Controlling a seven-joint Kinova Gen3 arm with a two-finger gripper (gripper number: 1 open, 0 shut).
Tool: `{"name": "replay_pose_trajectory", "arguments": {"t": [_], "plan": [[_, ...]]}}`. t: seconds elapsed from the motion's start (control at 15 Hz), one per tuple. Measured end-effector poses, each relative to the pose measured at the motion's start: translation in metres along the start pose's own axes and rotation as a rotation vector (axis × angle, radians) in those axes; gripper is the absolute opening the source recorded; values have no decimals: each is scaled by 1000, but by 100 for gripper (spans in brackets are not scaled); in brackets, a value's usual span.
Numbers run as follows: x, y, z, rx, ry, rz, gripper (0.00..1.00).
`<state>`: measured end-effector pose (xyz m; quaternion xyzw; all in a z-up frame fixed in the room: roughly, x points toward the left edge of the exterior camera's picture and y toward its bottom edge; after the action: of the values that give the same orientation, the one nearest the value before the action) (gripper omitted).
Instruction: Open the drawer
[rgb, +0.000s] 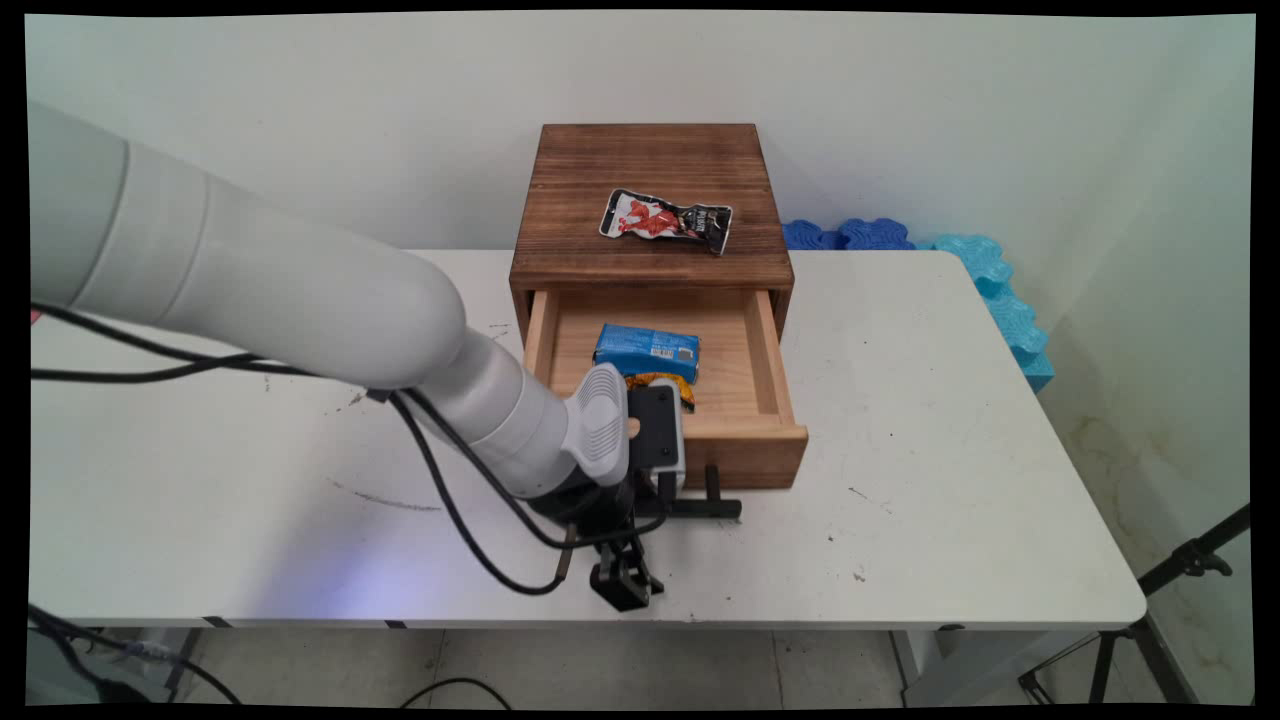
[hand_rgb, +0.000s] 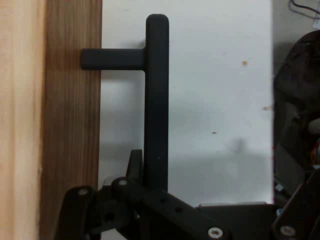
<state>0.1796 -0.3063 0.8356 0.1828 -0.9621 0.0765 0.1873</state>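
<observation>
Scuffed white table, pincer by drawer handle, grip apparently unclear, pale wall, blue foam.

One wooden drawer box, three snack packets.

Dark-stained wooden drawer box, rough visible grain on top; pale unfinished wood inside the open drawer. Matt black bar handle, smooth. Glossy crinkled foil snack packet on top; glossy blue plastic wrapper inside. White table smooth, scuffed. Blue foam pieces bumpy.
</observation>
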Motion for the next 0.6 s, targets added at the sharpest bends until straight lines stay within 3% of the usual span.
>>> {"name": "replay_pose_trajectory", "arguments": {"t": [0.6], "plan": [[-4,28,-10,-41,10,-4,100]]}}
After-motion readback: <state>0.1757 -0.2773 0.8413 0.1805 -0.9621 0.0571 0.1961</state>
